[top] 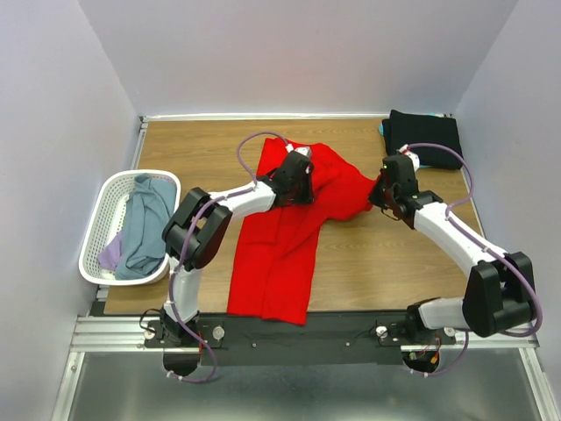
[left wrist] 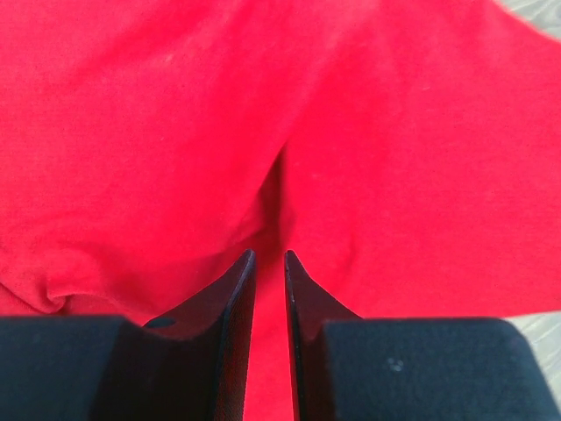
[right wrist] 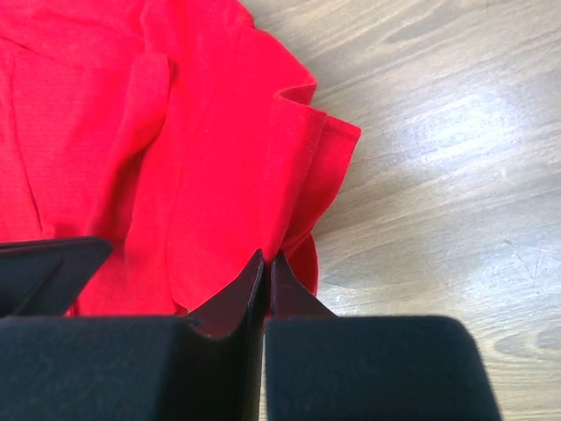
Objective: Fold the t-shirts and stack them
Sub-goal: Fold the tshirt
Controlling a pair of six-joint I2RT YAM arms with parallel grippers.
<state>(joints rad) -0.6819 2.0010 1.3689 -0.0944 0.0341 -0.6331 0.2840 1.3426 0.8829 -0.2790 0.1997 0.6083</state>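
A bright red t-shirt (top: 280,246) lies spread down the middle of the table, its top bunched. My left gripper (top: 298,180) sits on the shirt's upper part. In the left wrist view it (left wrist: 269,254) is closed to a narrow gap on a raised fold of the red cloth (left wrist: 175,132). My right gripper (top: 379,193) is at the shirt's right sleeve. In the right wrist view it (right wrist: 267,256) is shut on the sleeve's edge (right wrist: 298,175). A folded black t-shirt (top: 425,139) lies at the back right corner.
A white mesh basket (top: 101,219) stands at the left edge and holds a grey-blue shirt (top: 147,224) and a lavender one (top: 110,254). A teal scrap (top: 383,129) shows beside the black shirt. Bare wood (top: 394,272) lies right of the red shirt.
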